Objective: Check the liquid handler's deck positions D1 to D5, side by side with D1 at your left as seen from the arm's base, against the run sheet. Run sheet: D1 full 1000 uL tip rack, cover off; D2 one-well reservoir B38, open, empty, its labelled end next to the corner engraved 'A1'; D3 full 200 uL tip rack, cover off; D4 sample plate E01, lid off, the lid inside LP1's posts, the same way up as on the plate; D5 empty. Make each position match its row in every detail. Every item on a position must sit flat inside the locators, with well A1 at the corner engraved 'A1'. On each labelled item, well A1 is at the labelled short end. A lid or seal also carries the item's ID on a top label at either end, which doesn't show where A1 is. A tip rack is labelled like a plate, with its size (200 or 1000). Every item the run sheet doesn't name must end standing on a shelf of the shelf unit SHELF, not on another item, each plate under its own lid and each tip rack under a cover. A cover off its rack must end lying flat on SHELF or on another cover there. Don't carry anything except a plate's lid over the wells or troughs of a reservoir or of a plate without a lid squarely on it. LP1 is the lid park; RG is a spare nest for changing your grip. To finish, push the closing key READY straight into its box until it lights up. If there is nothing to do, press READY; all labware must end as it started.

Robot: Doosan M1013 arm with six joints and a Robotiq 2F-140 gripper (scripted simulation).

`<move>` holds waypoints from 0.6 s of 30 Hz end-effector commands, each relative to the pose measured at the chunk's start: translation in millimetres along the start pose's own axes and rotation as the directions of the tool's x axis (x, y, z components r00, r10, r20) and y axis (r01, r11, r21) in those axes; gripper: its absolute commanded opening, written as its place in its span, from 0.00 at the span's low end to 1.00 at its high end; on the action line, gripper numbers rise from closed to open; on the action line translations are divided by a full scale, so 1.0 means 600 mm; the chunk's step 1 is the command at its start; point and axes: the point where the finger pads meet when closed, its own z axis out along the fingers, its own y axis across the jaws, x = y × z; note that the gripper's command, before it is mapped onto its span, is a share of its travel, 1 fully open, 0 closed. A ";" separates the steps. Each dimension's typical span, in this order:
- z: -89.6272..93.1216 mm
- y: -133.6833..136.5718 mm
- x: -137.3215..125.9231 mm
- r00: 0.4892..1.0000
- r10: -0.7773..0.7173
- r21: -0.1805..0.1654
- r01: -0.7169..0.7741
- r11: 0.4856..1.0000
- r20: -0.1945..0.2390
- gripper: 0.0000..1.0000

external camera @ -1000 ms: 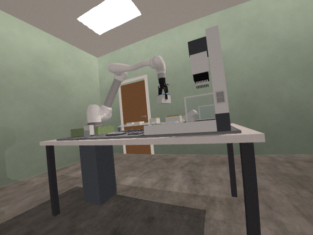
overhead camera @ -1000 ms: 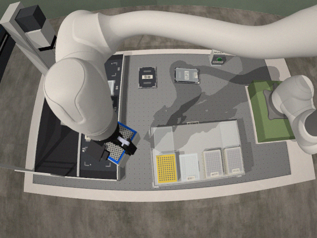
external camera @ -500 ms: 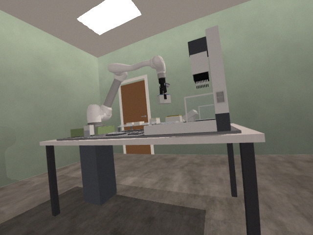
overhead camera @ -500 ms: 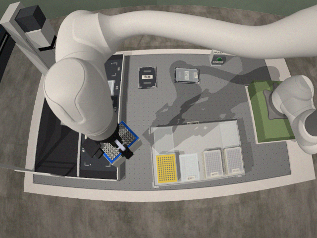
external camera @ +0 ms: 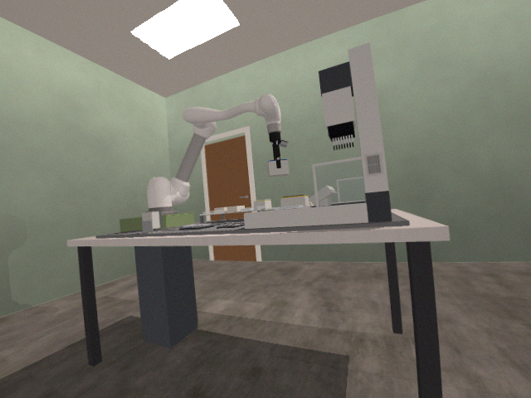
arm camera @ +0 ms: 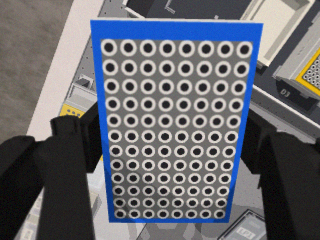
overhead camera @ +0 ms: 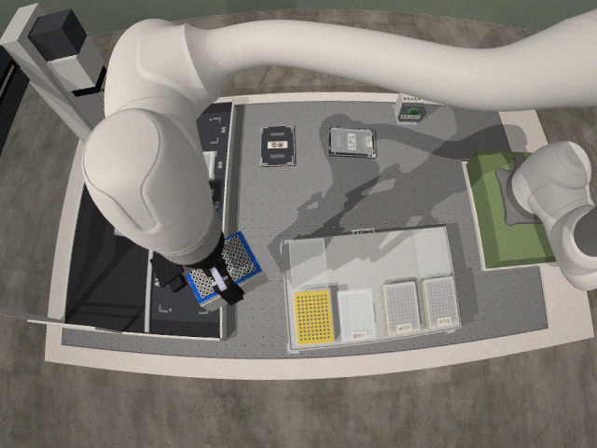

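Observation:
My gripper [overhead camera: 220, 283] is shut on a blue tip rack [overhead camera: 226, 268] full of tips, with no cover on it. I hold it by its long sides, high above the near end of the liquid handler's deck [overhead camera: 186, 308]. It fills the wrist view [arm camera: 175, 125], and the fingers flank it there. In the exterior view the rack [external camera: 278, 169] hangs well above the deck. A white item [overhead camera: 209, 162] sits at D4, mostly hidden by the arm. The lid park [overhead camera: 352, 141] holds a lid labelled E01. The READY key [overhead camera: 410, 112] stands at the back.
The shelf unit [overhead camera: 371, 284] holds a yellow tip rack [overhead camera: 313, 316], a clear covered item [overhead camera: 356, 314] and two lidded plates [overhead camera: 401, 308] [overhead camera: 439, 301]. The spare nest RG [overhead camera: 277, 145] lies beside the lid park. The handler's tower [external camera: 360, 137] and pipette head rise beside the deck.

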 end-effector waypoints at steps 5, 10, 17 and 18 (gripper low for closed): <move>-0.002 0.000 0.000 0.996 0.093 -0.001 -0.093 0.996 -0.002 0.10; -0.002 0.000 0.000 0.981 0.192 -0.001 -0.192 0.981 -0.002 0.10; -0.002 0.000 0.000 0.945 0.327 -0.001 -0.327 0.945 -0.002 0.10; -0.002 0.000 0.000 0.938 0.346 -0.001 -0.346 0.938 -0.002 0.10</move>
